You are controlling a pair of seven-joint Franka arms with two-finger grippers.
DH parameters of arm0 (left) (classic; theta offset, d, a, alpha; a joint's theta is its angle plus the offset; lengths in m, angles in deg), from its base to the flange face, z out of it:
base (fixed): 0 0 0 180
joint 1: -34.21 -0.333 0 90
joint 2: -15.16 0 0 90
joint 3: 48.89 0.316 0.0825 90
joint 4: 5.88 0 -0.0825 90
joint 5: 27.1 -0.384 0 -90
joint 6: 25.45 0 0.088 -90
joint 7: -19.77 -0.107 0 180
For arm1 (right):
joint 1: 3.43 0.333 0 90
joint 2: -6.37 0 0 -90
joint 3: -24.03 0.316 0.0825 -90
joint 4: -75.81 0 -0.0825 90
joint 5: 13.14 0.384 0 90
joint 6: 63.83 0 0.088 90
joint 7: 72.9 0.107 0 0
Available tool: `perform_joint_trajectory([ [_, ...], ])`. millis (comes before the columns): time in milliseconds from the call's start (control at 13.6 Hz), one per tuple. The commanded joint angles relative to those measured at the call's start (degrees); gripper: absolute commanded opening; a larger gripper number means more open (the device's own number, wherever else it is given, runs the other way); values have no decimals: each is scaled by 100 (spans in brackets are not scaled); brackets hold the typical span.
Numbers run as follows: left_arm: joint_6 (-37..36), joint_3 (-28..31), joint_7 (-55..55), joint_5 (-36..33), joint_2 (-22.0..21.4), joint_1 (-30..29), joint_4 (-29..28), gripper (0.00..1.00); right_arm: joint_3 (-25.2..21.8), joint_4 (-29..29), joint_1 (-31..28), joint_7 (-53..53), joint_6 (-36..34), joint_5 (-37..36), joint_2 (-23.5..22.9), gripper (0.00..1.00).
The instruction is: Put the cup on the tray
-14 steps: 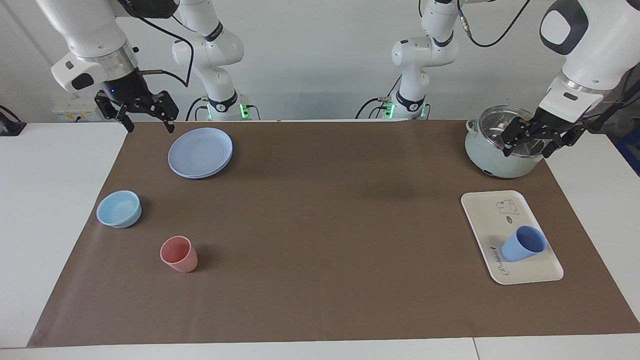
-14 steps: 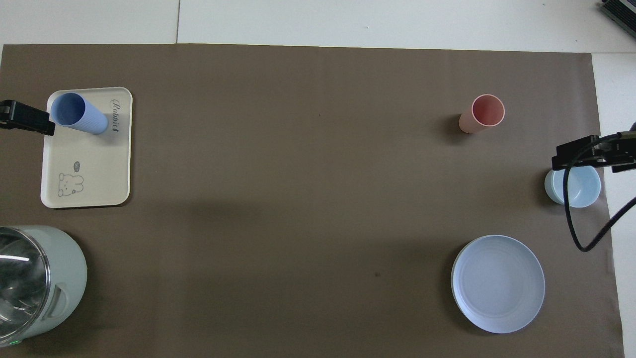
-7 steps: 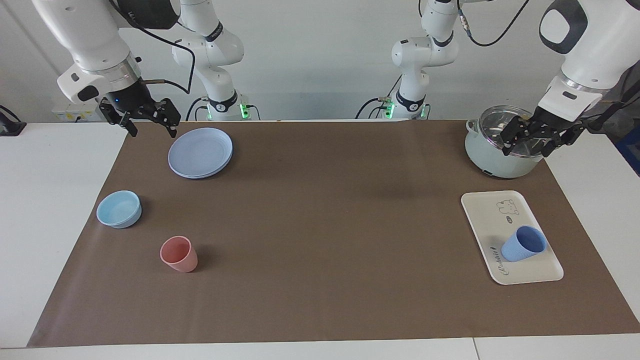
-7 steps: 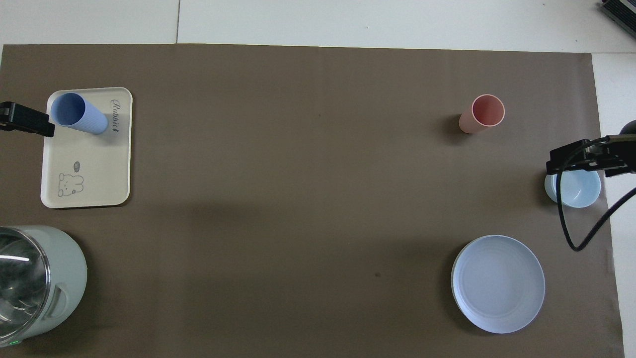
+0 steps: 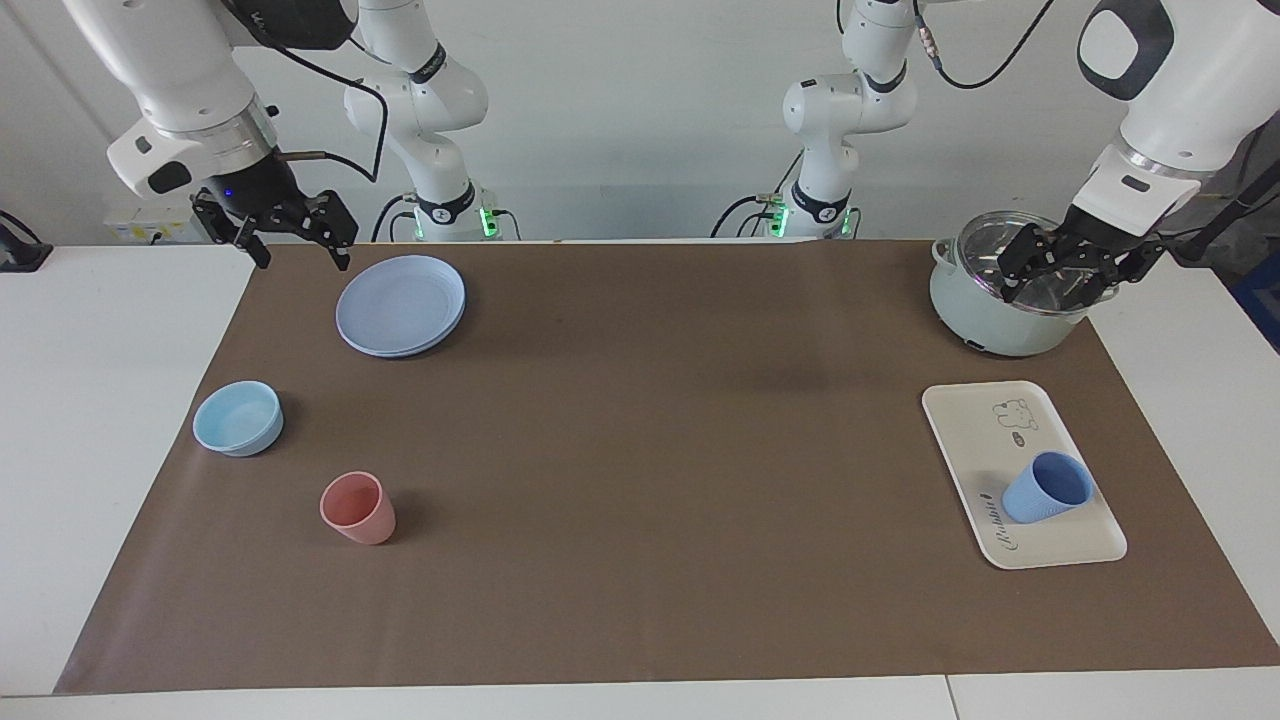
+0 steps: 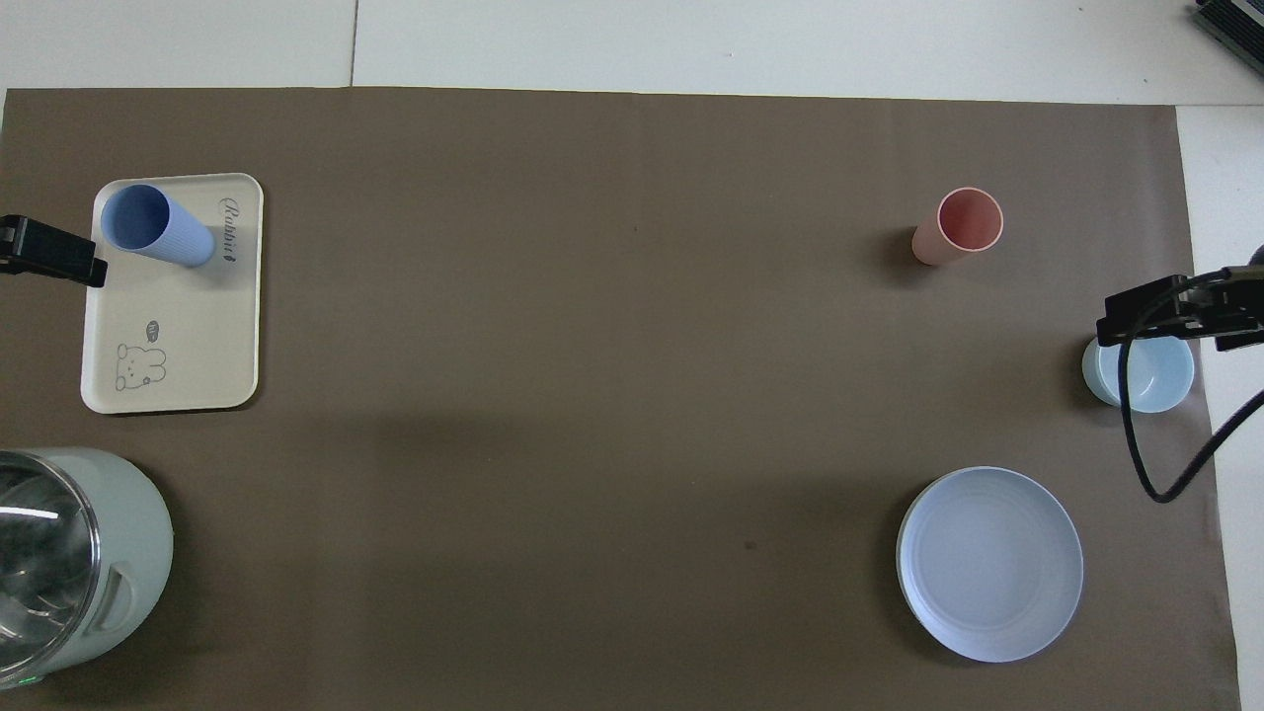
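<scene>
both arms hang raised at their own ends of the table. the left gripper [image 5: 1058, 275] points down with its fingers spread apart, holding nothing. the right gripper [image 5: 292, 240] is likewise up, fingers spread, empty.

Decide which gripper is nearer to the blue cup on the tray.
Left. The left gripper hangs by the tray, at the blue cup's end of the table. The right gripper hangs beside the bowl at the other end.
</scene>
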Motion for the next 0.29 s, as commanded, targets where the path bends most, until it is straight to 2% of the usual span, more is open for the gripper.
perform_joint_trajectory([
  [0,-17,15,48,57,-239,6,-247,100,35,-102,-63,-155,-145,-136,-7,100],
  [221,-25,15,22,57,-247,6,-300,100,35,-32,-45,-112,-136,-75,28,100],
])
